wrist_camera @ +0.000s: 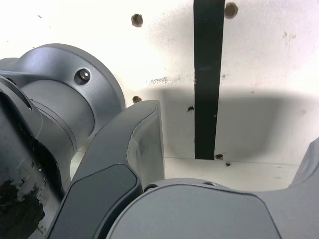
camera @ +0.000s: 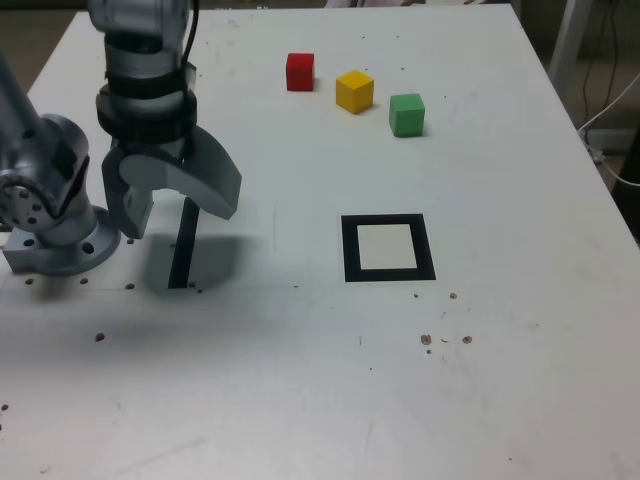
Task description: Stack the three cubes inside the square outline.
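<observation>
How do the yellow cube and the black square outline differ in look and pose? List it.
The yellow cube is a solid block, while the square outline is a flat marking. The cube is yellow all over; the outline is black around a white centre. The cube shows a corner edge toward the exterior view's camera, whereas the outline turns a straight side to it. Both lie on the white table.

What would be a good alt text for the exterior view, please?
An open gripper hangs over a white table at left; a red cube, a yellow cube and a green cube stand unstacked beyond a black square outline.
</observation>
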Controlling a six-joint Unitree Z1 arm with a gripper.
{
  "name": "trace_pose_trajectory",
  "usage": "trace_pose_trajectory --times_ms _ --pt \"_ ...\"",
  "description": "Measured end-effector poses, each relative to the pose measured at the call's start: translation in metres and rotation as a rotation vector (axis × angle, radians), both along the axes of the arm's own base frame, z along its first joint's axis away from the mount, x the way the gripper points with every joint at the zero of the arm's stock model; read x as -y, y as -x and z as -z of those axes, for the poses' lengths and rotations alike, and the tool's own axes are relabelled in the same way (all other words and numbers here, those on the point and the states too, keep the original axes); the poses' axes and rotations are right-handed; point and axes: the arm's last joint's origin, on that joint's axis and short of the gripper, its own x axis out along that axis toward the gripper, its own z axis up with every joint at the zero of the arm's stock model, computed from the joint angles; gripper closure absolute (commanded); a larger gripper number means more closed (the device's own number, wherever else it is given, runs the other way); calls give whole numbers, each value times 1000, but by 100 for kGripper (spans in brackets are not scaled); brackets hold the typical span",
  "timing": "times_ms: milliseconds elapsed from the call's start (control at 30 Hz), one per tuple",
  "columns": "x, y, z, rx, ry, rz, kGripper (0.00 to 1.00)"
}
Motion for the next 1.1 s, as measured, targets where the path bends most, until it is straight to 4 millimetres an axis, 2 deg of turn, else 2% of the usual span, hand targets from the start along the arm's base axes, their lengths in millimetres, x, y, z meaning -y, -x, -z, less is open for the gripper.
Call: trace_pose_trajectory --times_ms 767,1100 --pt "-3 0 2 -16 -54 -18 0" --pt "-17 -6 -1 -56 -133 -52 0"
